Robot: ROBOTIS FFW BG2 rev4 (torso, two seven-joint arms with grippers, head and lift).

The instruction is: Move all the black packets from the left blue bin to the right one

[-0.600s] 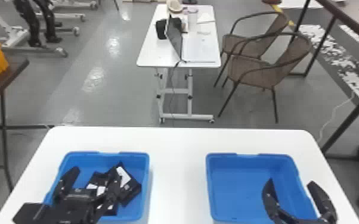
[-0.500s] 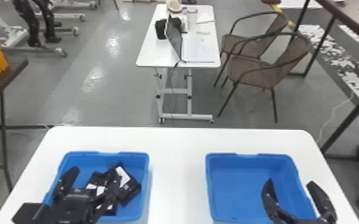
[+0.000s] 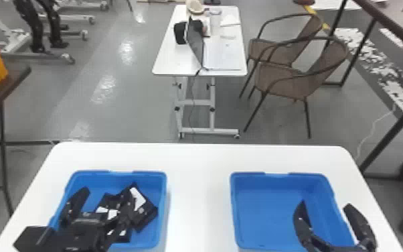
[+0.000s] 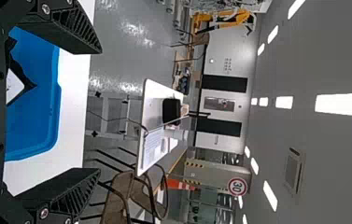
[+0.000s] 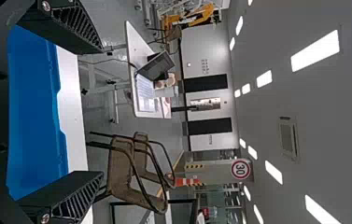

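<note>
While the left gripper (image 3: 107, 195) stands with fingers spread over the left blue bin (image 3: 164, 201), the black packets (image 3: 148, 210) lie inside that bin, clustered around its right-hand finger. Well right of the bin, the right gripper (image 3: 325, 205) is likewise spread.

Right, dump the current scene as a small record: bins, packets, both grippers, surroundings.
left bin: blue, on the white table; the left bin holds the packets
packets: black packets with white patches, overlapping; exact count unclear, partly hidden
right bin: blue, same table; right bin shows bare floor
left gripper: left gripper open, at left bin
right gripper: right gripper open, at right bin
behind: smaller table with laptop; two brown chairs beside it
</note>
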